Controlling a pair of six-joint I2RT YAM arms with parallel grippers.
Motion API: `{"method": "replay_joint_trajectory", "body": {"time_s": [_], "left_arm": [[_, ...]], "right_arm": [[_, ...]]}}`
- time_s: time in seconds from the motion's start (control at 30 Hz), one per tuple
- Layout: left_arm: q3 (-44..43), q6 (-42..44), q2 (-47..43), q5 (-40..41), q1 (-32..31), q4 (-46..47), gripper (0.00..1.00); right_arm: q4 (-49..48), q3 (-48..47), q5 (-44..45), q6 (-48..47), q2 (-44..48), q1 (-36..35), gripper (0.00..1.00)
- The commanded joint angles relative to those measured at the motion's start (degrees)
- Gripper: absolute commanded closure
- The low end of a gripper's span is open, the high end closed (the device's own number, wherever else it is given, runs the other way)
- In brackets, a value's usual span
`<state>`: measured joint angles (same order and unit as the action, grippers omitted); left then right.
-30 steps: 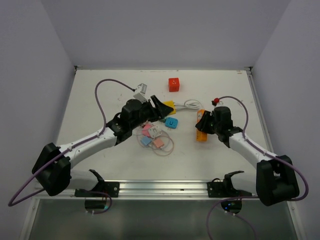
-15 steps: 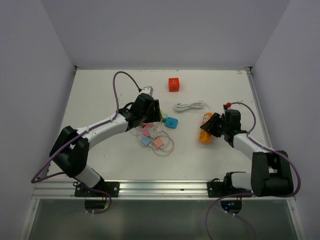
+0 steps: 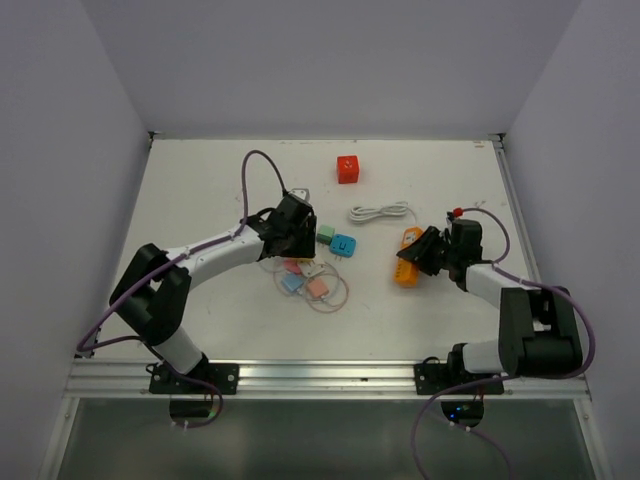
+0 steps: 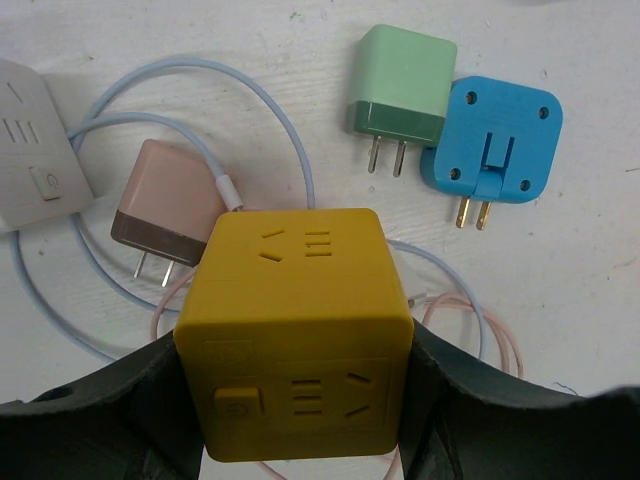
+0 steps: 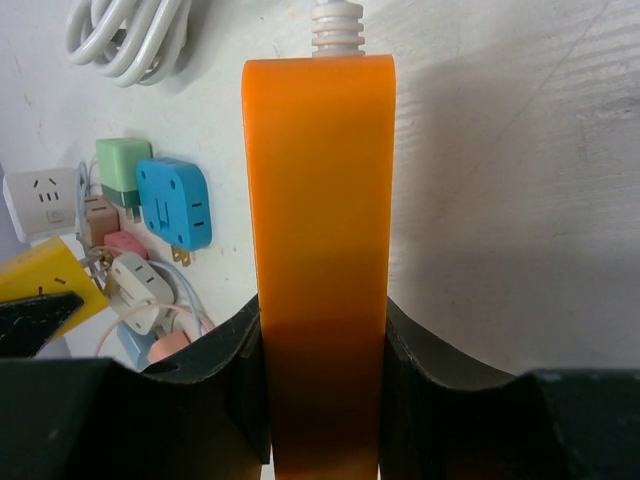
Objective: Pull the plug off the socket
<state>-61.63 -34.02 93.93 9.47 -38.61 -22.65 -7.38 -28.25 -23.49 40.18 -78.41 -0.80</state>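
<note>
Mid-table, I see my left gripper [image 4: 296, 405] clamping the yellow socket cube [image 4: 295, 300]. Well apart, my right gripper [image 5: 322, 385] clamps the orange strip [image 5: 320, 200].

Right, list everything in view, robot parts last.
Socket cube: one, yellow, in left end effector.
Strip: one, orange, in right end effector.
Cord: one, white, coiled beyond strip.
Red cube: one, red, far centre.
Green plug: one, green, mid-table.
Blue plug: one, blue, against green plug.
Pink plug: one, pink, among cables.
White socket: one, white, beside pink plug.
Other plugs: a few, pink, pale blue, white, same pile.
Cables: two, pale blue, pink, looped.
Table: one, white.
End effectors: two, black, both gripping.
</note>
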Motion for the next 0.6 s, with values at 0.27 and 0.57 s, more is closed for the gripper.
{"method": "replay_joint_trajectory", "body": {"time_s": [0.27,0.57], "left_arm": [[-2.18,1.94,-4.80,1.33,0.20,-1.87,0.26],[-2.80,1.06,-12.36,4.41,0.20,-2.57,0.00]], "right_arm": [[3.68,-0.31,3.62,1.30,-0.69,2.56,0.37],[21.25,-5.40,16.08,-1.07,14.15,2.64,0.01]]}}
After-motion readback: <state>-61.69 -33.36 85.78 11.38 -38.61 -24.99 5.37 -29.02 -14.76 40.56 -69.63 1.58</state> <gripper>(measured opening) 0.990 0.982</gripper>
